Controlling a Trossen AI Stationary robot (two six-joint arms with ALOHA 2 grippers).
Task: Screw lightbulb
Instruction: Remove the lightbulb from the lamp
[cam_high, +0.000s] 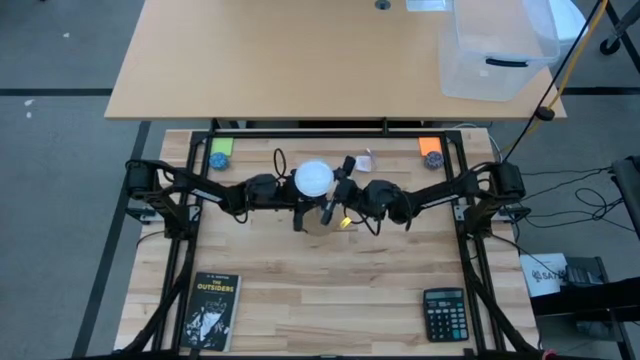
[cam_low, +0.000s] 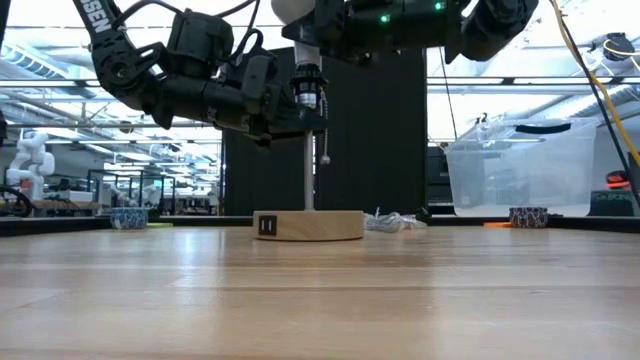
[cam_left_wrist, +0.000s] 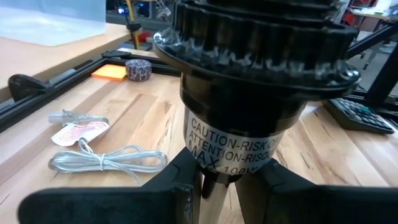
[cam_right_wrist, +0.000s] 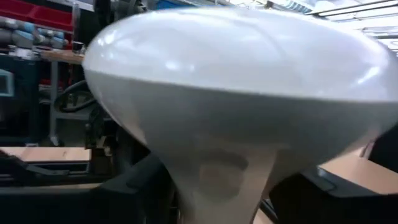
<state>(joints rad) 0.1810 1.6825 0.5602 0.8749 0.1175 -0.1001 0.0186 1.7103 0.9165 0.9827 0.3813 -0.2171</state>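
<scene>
A lamp stands mid-table on a round wooden base (cam_low: 308, 225), with a thin metal stem (cam_low: 308, 175) and a black socket (cam_left_wrist: 249, 106) bearing a caution label. The white lightbulb (cam_high: 313, 178) sits upright on top of the socket, and its globe fills the right wrist view (cam_right_wrist: 236, 81). My left gripper (cam_high: 298, 207) reaches in from the table's left and is shut on the lamp just under the socket. My right gripper (cam_high: 335, 190) comes from the right, open. Its fingers (cam_right_wrist: 140, 186) stand on either side of the bulb's narrow neck (cam_right_wrist: 224, 174), with a gap showing on one side. My left gripper pinches the lamp's narrow neck (cam_left_wrist: 217, 183) right below the black socket between its two fingers (cam_left_wrist: 183, 186). The fingers come nearly level from the table's left and lie across the upright stem. The lamp stays upright with its wooden base on the table.
A book (cam_high: 210, 310) lies at the near left and a calculator (cam_high: 445, 313) at the near right. A coiled silver cord (cam_left_wrist: 106, 162) lies behind the lamp. Orange (cam_high: 430, 145) and green (cam_high: 221, 146) notes mark the far corners. A clear bin (cam_high: 495, 50) stands on the desk beyond.
</scene>
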